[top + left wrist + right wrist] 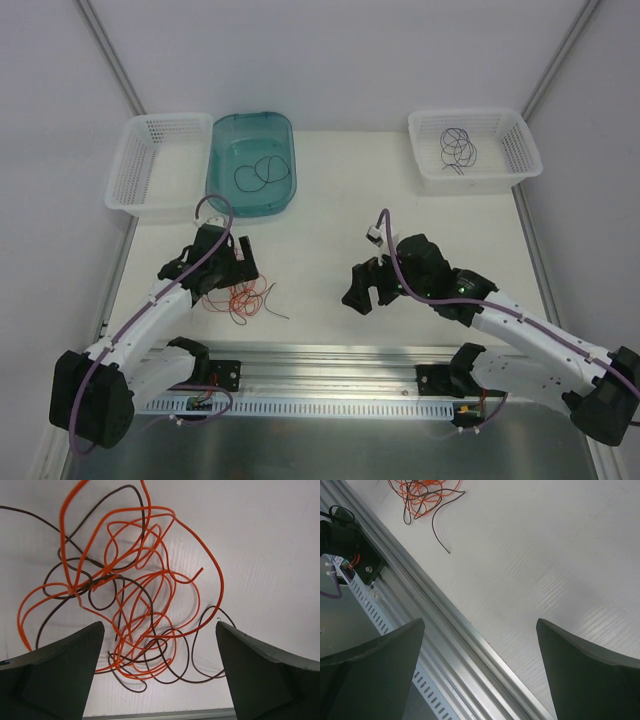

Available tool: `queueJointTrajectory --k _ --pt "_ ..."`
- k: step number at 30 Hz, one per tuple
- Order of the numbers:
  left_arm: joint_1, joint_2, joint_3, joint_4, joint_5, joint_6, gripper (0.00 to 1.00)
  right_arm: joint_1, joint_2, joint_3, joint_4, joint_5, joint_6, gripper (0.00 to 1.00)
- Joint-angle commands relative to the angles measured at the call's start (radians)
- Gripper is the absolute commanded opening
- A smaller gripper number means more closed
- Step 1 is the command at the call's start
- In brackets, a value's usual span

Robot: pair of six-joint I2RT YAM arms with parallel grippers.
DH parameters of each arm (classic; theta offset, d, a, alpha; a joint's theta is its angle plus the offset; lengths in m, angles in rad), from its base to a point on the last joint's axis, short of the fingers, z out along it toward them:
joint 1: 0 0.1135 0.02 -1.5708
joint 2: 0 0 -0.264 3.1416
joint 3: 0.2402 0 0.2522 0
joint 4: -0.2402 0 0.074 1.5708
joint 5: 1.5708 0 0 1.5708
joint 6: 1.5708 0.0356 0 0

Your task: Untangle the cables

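Observation:
A tangle of orange-red cable (145,595) and thin black cable (200,645) lies on the white table (330,220), near the left front (240,298). My left gripper (222,278) hovers right over it, open and empty; in its wrist view the tangle sits between and beyond the fingertips (159,627). My right gripper (368,292) is open and empty over bare table right of the tangle, which shows at the top left of the right wrist view (422,495). A black cable (262,170) lies in the teal tub (285,135). A dark purple cable (460,150) lies in the right white basket (525,160).
An empty white basket (160,165) stands at the back left beside the teal tub. An aluminium rail (330,360) runs along the table's front edge; it also crosses the right wrist view (445,625) under my right gripper (480,625).

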Motion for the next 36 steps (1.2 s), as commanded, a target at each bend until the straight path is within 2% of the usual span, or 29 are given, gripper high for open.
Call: queueJointTrajectory --k 1,5,8,10,12,13,16,17,19,22,26,30,36 --pt "-0.036 0.016 -0.048 0.106 -0.047 -0.085 0.94 0.024 0.033 0.01 0.063 0.017 0.026 0.99" --pt "-0.062 0.098 -0.076 0.203 -0.031 -0.109 0.87 0.058 0.065 0.019 0.076 0.029 0.034 1.0" --pt "-0.111 0.177 -0.055 0.235 -0.024 -0.12 0.73 0.073 0.085 0.022 0.077 0.046 0.035 1.0" --pt "-0.179 0.216 -0.039 0.251 -0.025 -0.129 0.54 0.078 0.086 0.018 0.08 0.067 0.038 1.0" --pt "-0.231 0.237 -0.01 0.266 -0.018 -0.128 0.41 0.078 0.083 0.017 0.079 0.089 0.043 1.0" --pt "-0.286 0.242 0.001 0.289 -0.005 -0.123 0.26 0.078 0.083 0.022 0.06 0.121 0.044 1.0" --pt "-0.387 0.262 0.051 0.326 0.07 -0.113 0.05 0.078 0.089 0.045 -0.027 0.279 0.046 1.0" --pt "-0.414 0.273 0.082 0.338 0.084 -0.107 0.01 0.072 0.082 0.054 -0.048 0.319 0.049 0.99" --pt "-0.484 0.279 0.129 0.346 0.108 -0.067 0.0 0.057 0.065 0.054 -0.082 0.38 0.058 1.0" --pt "-0.518 0.277 0.156 0.357 0.131 -0.044 0.0 0.023 0.021 0.027 -0.073 0.374 0.078 0.99" --pt "-0.521 0.241 0.143 0.375 0.139 -0.045 0.0 -0.009 0.016 -0.018 0.002 0.247 0.103 0.98" --pt "-0.521 0.21 0.131 0.406 0.18 -0.05 0.0 -0.013 0.071 -0.076 0.196 0.059 0.144 0.95" --pt "-0.523 0.17 0.091 0.416 0.2 -0.062 0.0 -0.014 0.174 -0.096 0.356 0.031 0.188 0.9"
